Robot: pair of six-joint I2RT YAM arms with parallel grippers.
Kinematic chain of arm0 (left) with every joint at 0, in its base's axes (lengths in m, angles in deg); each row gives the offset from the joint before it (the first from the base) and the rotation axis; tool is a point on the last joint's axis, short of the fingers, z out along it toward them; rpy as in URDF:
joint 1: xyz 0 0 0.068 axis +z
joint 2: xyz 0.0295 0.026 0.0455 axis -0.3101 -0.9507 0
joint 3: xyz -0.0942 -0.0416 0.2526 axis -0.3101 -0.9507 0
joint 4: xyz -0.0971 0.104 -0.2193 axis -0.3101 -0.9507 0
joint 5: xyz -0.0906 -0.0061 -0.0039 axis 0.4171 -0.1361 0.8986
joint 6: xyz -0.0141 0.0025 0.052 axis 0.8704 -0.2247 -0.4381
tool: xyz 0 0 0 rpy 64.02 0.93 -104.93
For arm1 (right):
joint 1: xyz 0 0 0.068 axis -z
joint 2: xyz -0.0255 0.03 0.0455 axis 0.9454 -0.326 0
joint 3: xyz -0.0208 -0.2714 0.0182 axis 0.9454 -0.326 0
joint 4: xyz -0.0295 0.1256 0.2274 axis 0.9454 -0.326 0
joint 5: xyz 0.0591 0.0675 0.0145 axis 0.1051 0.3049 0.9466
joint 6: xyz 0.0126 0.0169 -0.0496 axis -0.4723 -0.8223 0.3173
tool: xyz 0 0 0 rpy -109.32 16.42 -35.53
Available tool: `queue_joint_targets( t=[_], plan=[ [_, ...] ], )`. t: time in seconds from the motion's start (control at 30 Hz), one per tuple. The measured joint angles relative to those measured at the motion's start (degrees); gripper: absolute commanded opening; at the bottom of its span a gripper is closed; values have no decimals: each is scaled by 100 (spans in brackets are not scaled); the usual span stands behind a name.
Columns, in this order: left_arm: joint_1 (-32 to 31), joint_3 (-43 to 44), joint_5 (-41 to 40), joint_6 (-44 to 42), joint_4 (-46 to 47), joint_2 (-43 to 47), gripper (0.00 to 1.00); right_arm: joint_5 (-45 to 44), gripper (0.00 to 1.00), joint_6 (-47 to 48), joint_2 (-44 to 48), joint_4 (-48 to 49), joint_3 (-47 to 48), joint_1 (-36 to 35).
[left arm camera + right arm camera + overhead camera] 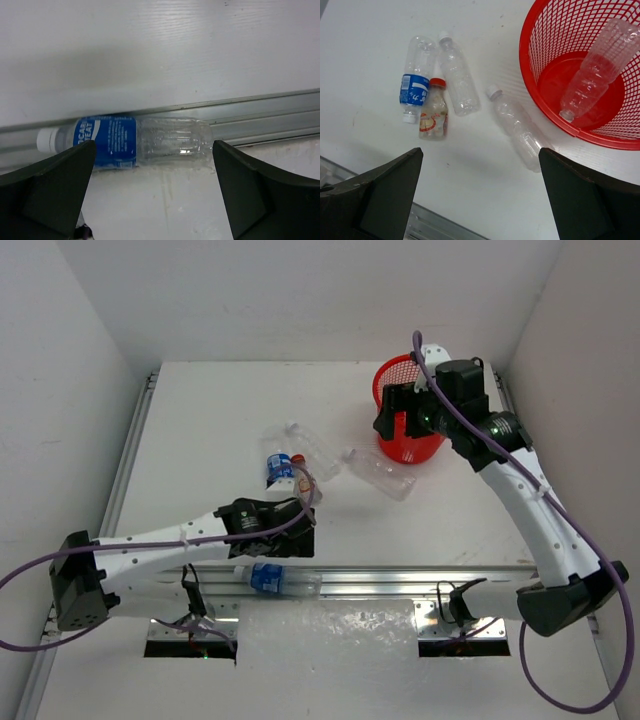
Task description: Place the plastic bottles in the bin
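Left gripper (154, 146) and right gripper (480, 152) both released; one clear plastic bottle (595, 65) lies in the round red mesh bin (540, 30) just ahead of the latter, five remain outside.

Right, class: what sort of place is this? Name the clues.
Probably a robotics lab test cell: a plain white table boxed in by bare white panel walls, an aluminium rail along its near edge, and two white-and-black robot arms mounted there.

One bottle (592, 70) lies in the bin (522, 55), a second bottle (517, 125) on the table (480, 192) just left of it.
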Motion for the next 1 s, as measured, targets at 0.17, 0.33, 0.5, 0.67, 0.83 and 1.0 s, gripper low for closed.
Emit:
queue_joint_targets(
  t=[0.17,0.33,0.5,0.67,0.83,1.0],
  plan=[
    [-243,-48,-170,1749,-680,603,100,4,99,118,291,-44,-70,0],
    [-341,-627,-68,3731,-1130,1506,100,83,99,162,433,-50,-140,0],
    [-389,-876,120,5235,-1606,1373,100,256,99,190,455,-39,-339,0],
    [-411,-1113,269,5840,-1552,1145,100,481,99,214,398,-46,-446,0],
    [-413,-1687,376,6059,-1259,988,100,671,99,223,380,-4,-487,0],
    [-413,-2164,-37,6122,-776,1001,100,826,99,219,385,125,-660,0]
  ],
)
